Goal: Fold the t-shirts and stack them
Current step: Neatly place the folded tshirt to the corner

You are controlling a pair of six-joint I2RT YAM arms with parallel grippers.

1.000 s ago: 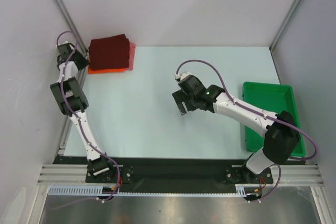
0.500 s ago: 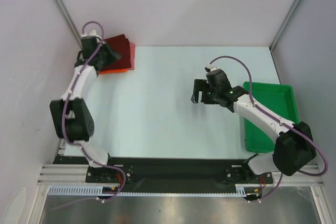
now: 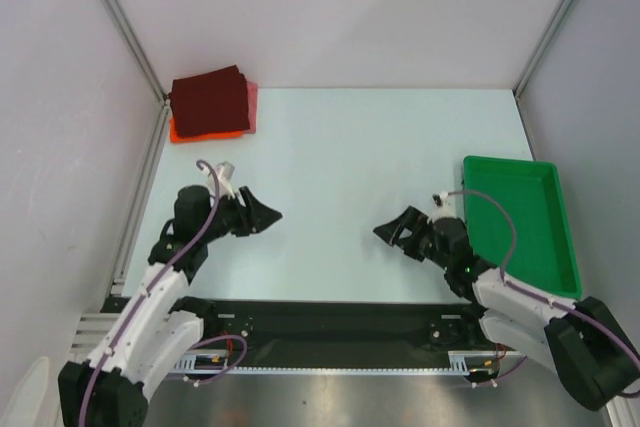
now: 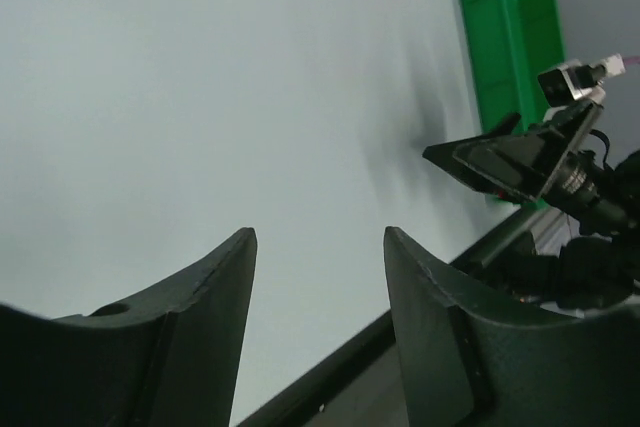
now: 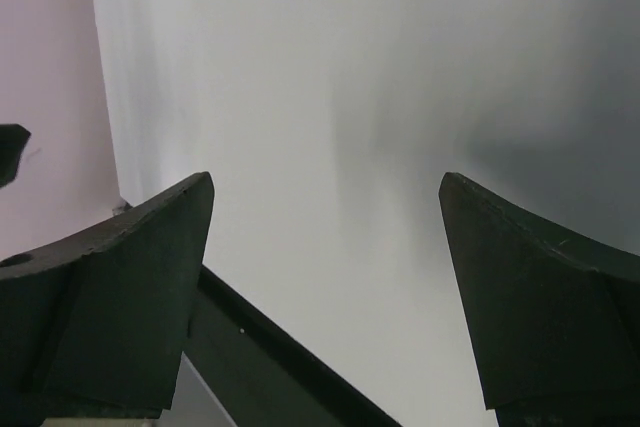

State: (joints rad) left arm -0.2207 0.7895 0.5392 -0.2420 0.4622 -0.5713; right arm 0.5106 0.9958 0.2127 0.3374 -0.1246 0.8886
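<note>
Two grippers at the near edge. Left gripper (image 4: 320, 234), 7 o'clock: jaws parted, nothing held. Right gripper (image 5: 325, 179), 5 o'clock: jaws wide, nothing held. Tray (image 3: 512, 169), 3 o'clock. Far corner, 11 o'clock: t-shirts (image 3: 208, 100), folded and stacked, maroon uppermost. I judge the stacking done; next I need only park both arms.

Three stacked t-shirts (image 3: 210, 102); one green tray (image 3: 520, 222); two arms (image 3: 150, 292); one table (image 3: 340, 147).

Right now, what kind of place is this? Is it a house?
Probably a robot lab booth, not a house: a left arm and a right arm are bolted at a pale table, plain walls with metal posts surround it, and folded shirts sit stacked.
</note>
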